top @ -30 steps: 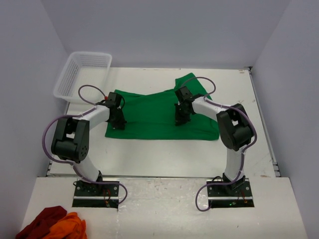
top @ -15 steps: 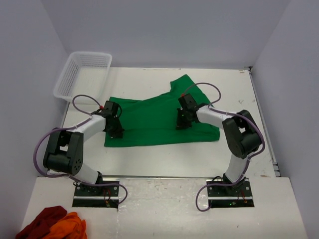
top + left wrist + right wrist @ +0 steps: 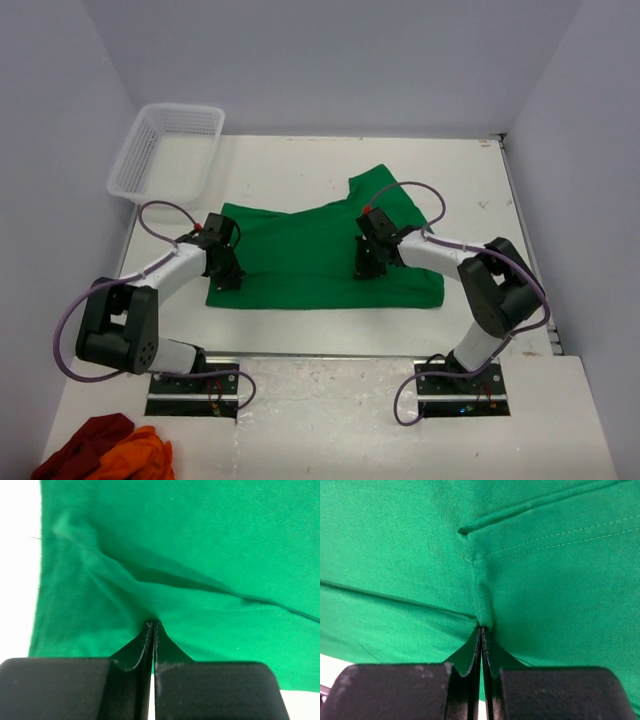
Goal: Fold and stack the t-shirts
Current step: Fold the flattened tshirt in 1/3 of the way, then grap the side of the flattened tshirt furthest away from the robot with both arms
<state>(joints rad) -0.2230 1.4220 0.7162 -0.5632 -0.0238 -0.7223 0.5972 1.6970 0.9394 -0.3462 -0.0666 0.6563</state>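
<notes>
We've got the plain bright green cotton t-shirt [image 3: 310, 250] lying mostly flat mid-way across the white table [image 3: 300, 330], long axis left-right, one sleeve poking out far right. Left gripper [image 3: 152, 626] is pinched on a small tent of cloth near the shirt's left edge. Right gripper [image 3: 481, 628] is pinched on a ridge just under a stitched hem. Most of the fabric lies beyond both pinches, and we're dragging the whole shirt toward us with both arms; neither arm is nearer.
</notes>
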